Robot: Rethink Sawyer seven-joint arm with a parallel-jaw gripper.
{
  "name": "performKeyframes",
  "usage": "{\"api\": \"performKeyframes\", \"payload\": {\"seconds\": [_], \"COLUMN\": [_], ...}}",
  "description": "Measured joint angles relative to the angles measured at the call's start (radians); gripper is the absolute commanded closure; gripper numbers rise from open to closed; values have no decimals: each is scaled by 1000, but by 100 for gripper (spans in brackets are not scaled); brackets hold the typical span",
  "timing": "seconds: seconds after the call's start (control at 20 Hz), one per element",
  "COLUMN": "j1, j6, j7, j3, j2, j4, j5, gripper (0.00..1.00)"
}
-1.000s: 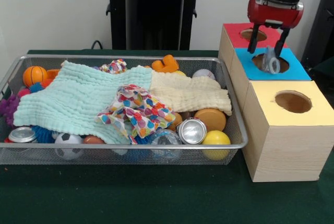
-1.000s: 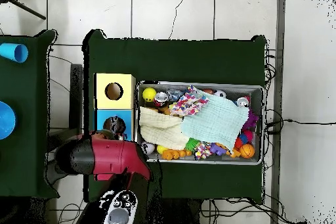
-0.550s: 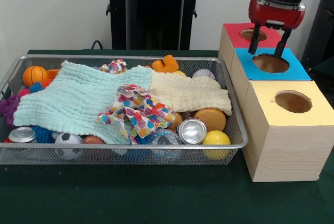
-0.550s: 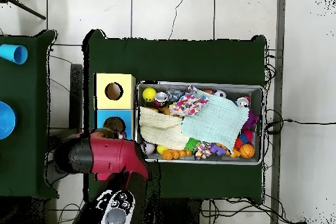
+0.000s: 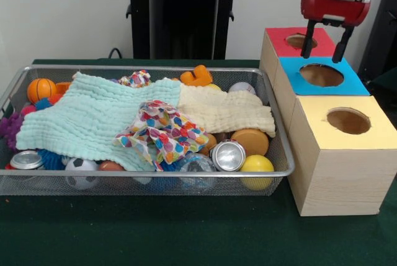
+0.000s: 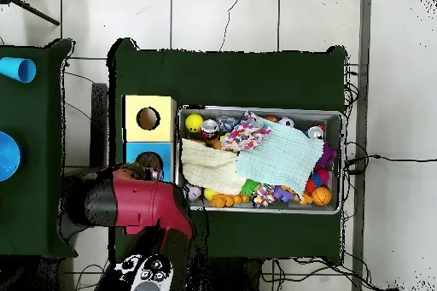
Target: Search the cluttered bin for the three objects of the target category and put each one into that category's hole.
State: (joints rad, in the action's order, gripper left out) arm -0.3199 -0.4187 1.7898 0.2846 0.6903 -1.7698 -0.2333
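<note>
My gripper (image 5: 322, 57) hangs open and empty above the blue-topped box (image 5: 347, 82), over its round hole (image 5: 321, 75). Behind it stands the red-topped box (image 5: 279, 38), in front the yellow-topped box (image 5: 372, 131). The wire bin (image 5: 142, 176) to the left holds a mint cloth (image 5: 87, 120), a cream cloth (image 5: 223, 110), a spotted cloth (image 5: 162, 131), a silver can (image 5: 228, 155), a crushed clear bottle (image 5: 197, 168), a yellow ball (image 5: 257, 165) and an orange basketball (image 5: 41, 88). In the overhead view the red arm (image 6: 128, 203) covers the red box and part of the blue box (image 6: 150, 161).
An orange rubber duck (image 5: 196, 77), a soccer ball (image 5: 79, 168), another can (image 5: 26, 160) and a purple spiky toy (image 5: 8, 128) also lie in the bin. A black stand (image 5: 181, 12) rises behind it. A blue cup (image 6: 17, 68) and blue plate (image 6: 7, 155) sit on a side table.
One second ago a clear plastic piece hung between the fingers at the blue hole; it is gone from view, and the gripper has risen, open and empty.
</note>
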Motion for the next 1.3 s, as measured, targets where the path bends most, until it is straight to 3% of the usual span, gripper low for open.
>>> {"api": "performKeyframes", "payload": {"seconds": [1.3], "j1": [193], "j6": [0], "j7": [0], "j3": [-1], "j2": [63], "j4": [-4], "j5": [6], "gripper": [0]}}
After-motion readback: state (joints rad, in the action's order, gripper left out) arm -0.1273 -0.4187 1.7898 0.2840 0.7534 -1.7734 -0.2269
